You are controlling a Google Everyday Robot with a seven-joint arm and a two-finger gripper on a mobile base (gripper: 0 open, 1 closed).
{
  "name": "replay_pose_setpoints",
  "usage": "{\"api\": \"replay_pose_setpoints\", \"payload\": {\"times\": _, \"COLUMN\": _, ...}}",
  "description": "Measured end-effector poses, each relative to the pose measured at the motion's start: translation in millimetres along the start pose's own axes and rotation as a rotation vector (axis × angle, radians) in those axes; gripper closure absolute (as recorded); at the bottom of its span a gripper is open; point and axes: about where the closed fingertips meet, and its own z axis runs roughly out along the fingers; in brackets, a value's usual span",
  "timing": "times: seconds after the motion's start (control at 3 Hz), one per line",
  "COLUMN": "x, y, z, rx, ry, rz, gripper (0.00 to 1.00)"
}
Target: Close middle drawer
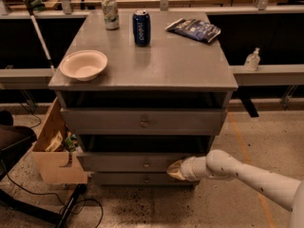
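Three drawers sit in the front of the grey cabinet (pixel 142 75). Left of the cabinet, just beside it, a cardboard box (pixel 52 167) stands on the floor. On the cabinet's top, at the left, is a white bowl (pixel 83 64). Further right on the top are a green can (pixel 110 13), a blue can (pixel 141 28) and a dark bag (pixel 193 30).

The middle drawer (pixel 118 163) is second from the cabinet's top, and it is not shut yet. It sticks out past the lowest drawer (pixel 118 179), and a dark gap shows above it. The top drawer (pixel 104 121) is out too.

Right of the middle drawer's knob (pixel 146 164), the gripper (pixel 175 169) seems to touch the drawer's front, low on the cabinet's right side. It is shut and not gripping. I think it is set to push, and the drawer must slide all the way in before the job is done.
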Motion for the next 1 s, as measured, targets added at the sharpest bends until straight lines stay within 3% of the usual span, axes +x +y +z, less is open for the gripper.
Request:
{"api": "replay_pose_setpoints", "payload": {"times": 0.33, "x": 0.0, "y": 0.1, "z": -0.1, "rx": 0.000, "ry": 0.000, "rz": 0.000, "gripper": 1.00}}
{"api": "replay_pose_setpoints", "payload": {"times": 0.67, "x": -3.7, "y": -18.3, "z": 2.4, "rx": 0.034, "ry": -0.025, "rz": -0.005, "gripper": 1.00}}
{"api": "replay_pose_setpoints", "payload": {"times": 1.0, "x": -3.5, "y": -17.1, "z": 2.1, "rx": 0.033, "ry": -0.025, "rz": -0.005, "gripper": 1.00}}
